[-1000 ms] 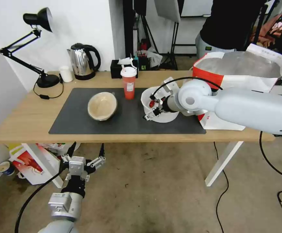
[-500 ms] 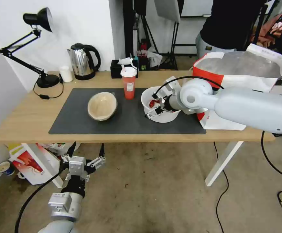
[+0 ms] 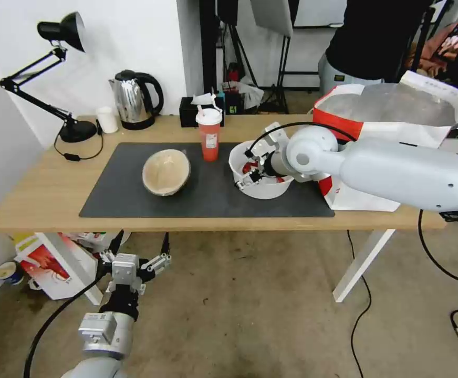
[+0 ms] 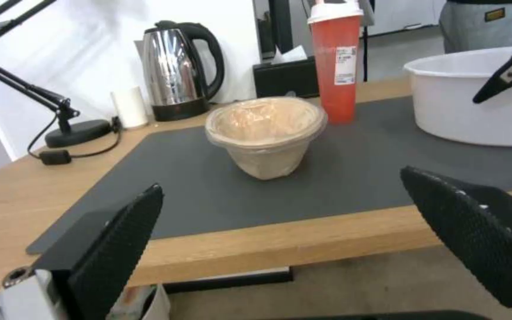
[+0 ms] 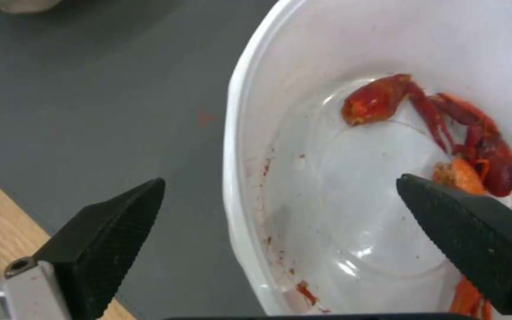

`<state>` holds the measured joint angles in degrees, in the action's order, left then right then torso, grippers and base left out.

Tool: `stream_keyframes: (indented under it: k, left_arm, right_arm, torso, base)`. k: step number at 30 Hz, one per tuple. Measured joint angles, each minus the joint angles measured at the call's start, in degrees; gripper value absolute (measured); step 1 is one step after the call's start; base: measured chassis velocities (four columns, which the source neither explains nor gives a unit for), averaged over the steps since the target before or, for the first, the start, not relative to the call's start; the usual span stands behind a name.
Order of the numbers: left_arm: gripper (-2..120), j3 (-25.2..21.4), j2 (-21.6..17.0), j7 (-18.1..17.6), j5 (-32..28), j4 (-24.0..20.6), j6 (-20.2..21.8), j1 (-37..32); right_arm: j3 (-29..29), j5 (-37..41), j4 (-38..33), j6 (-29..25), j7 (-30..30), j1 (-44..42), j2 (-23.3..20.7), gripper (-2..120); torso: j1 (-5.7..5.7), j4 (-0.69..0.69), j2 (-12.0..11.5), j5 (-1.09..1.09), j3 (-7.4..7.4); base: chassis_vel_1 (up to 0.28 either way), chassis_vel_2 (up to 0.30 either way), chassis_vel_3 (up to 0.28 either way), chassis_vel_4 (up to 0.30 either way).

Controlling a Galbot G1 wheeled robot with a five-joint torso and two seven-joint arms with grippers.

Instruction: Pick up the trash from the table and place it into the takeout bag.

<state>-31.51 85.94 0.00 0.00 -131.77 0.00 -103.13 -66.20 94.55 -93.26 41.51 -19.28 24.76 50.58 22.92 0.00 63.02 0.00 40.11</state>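
On the dark mat (image 3: pixel 129 199) of the table (image 3: pixel 45 189) stand a tan paper bowl (image 3: pixel 166 171) (image 4: pixel 265 133), a red drink cup (image 3: pixel 208 135) (image 4: pixel 336 58) with white lid and straw, and a large white bowl (image 3: pixel 263 186) (image 5: pixel 327 186) (image 4: pixel 481 106) holding red crayfish shells (image 5: pixel 446 129). My right gripper (image 3: pixel 243 169) (image 5: pixel 281 182) is open astride the white bowl's left rim, one finger inside, one outside over the mat. The takeout bag (image 3: pixel 392 113) stands open at the table's right end. My left gripper (image 3: pixel 138 252) (image 4: pixel 281 184) is held open in front of the table's front edge.
Along the table's back edge stand a black desk lamp (image 3: pixel 63 31), a steel kettle (image 3: pixel 134 100), a small white cup (image 3: pixel 106 119) and a black tissue box (image 3: pixel 192 113). A red-and-white carton (image 3: pixel 50 262) sits on the floor under the left end. Cables trail on the floor at right.
My right arm has shifted slightly left and toward the far side, setting the gripper deeper over the white bowl's rim. The left arm has not moved.
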Motion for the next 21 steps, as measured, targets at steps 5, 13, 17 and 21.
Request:
stream_keyframes:
  k: [5,13,17,21]
  left_arm:
    - [100,0.0,0.0,0.0,0.0,0.0,0.0,0.0]
    - [100,0.0,0.0,0.0,0.0,0.0,0.0,0.0]
    - [100,0.0,0.0,0.0,0.0,0.0,0.0,0.0]
    - [100,0.0,0.0,0.0,0.0,0.0,0.0,0.0]
  right_arm:
    - [-0.36,0.01,0.1,0.0,0.0,-0.14,0.05,100]
    - [-0.23,0.11,0.03,0.0,0.03,-0.7,-0.25,100]
    - [-0.13,0.12,-0.01,0.0,0.04,-0.98,-0.33,100]
    - [-0.01,0.09,0.16,0.0,0.02,-1.26,-0.24,100]
  torso:
    - [0.0,0.0,0.0,0.0,0.0]
    - [0.0,0.0,0.0,0.0,0.0]
    - [0.0,0.0,0.0,0.01,0.0]
    - [0.0,0.0,0.0,0.0,0.0]
  base:
    - [0.0,0.0,0.0,0.0]
    - [0.0,0.0,0.0,0.0]
    - [0.0,0.0,0.0,0.0]
    - [0.0,0.0,0.0,0.0]
